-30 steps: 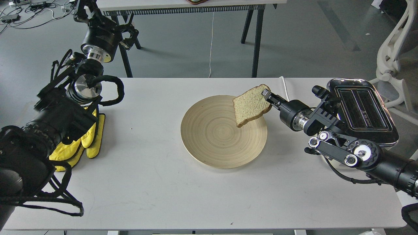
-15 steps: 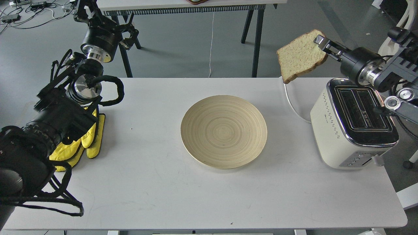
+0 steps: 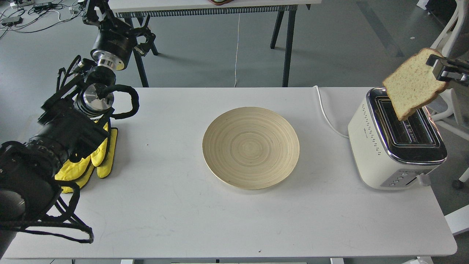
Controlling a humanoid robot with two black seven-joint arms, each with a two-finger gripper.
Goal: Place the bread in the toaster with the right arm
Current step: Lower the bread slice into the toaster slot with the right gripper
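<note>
The bread (image 3: 412,84), a pale tan slice with a brown crust, hangs tilted in the air over the far end of the toaster (image 3: 394,146). My right gripper (image 3: 438,68) is shut on the slice's upper right corner; most of the right arm is out of view past the right edge. The cream-white toaster stands at the table's right end, its two chrome-rimmed slots empty. The slice's lower corner sits just above the slots. My left gripper (image 3: 144,38) is raised at the upper left, beyond the table's far edge; its fingers cannot be told apart.
A round wooden plate (image 3: 251,146) lies empty mid-table. Yellow gloves (image 3: 97,157) lie at the left under my left arm. The toaster's white cord (image 3: 326,117) runs over the table's far edge. A white chair (image 3: 449,106) stands behind the toaster.
My right gripper has carried the bread up off the plate and right, to over the toaster's slots. The left arm has not moved.
</note>
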